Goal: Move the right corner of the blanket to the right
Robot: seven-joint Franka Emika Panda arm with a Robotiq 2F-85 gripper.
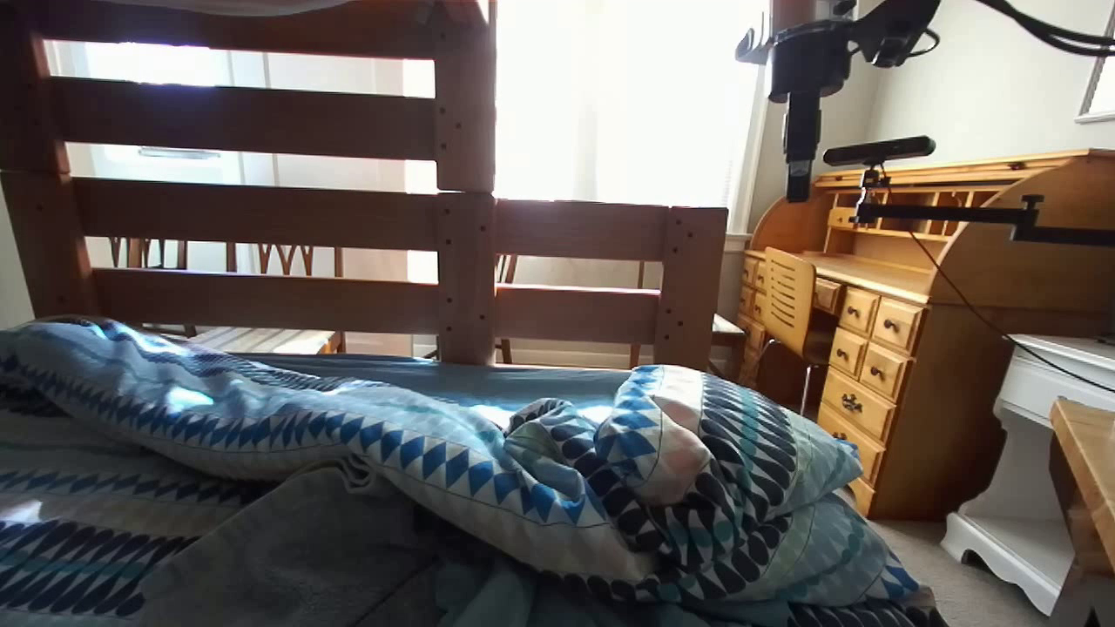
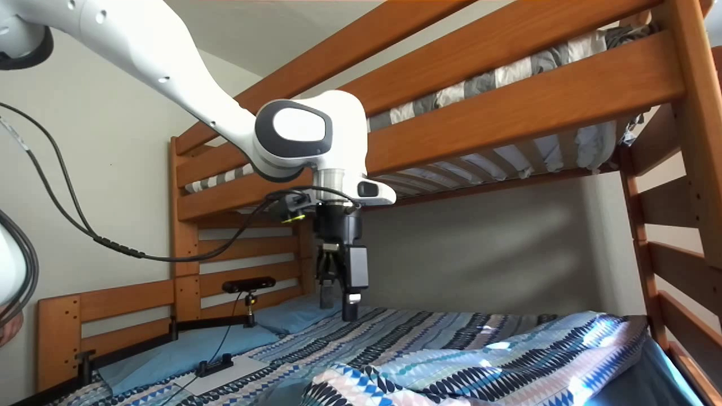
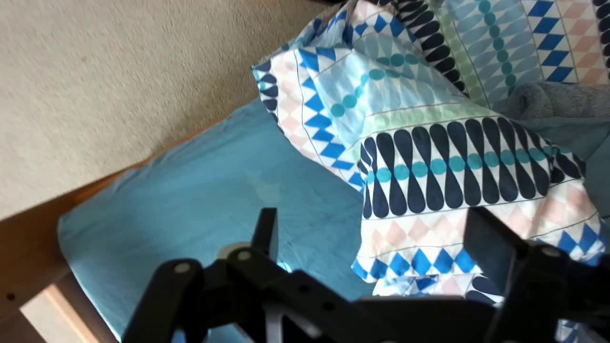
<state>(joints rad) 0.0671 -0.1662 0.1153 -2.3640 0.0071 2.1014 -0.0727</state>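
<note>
The blanket (image 1: 409, 435) has blue, teal, white and navy bands and lies rumpled across the lower bunk; it also shows in an exterior view (image 2: 451, 372) and in the wrist view (image 3: 457, 166). Its right corner, an end flap, is bunched up (image 1: 749, 435) near the bed's edge; in the wrist view the folded flap (image 3: 419, 233) lies partly behind the right finger. My gripper (image 3: 371, 214) is open and empty, pointing down above the bed. In both exterior views the gripper (image 1: 797, 192) (image 2: 338, 310) hangs above the blanket, apart from it.
The blue sheet (image 3: 205, 190) shows beside the blanket. A grey-green cloth (image 1: 296, 540) lies against it. The wooden bunk frame (image 2: 507, 118) rises behind and above the arm. A camera on a stand (image 2: 248, 287), a desk (image 1: 976, 374) and a white table (image 1: 1037, 453) stand nearby.
</note>
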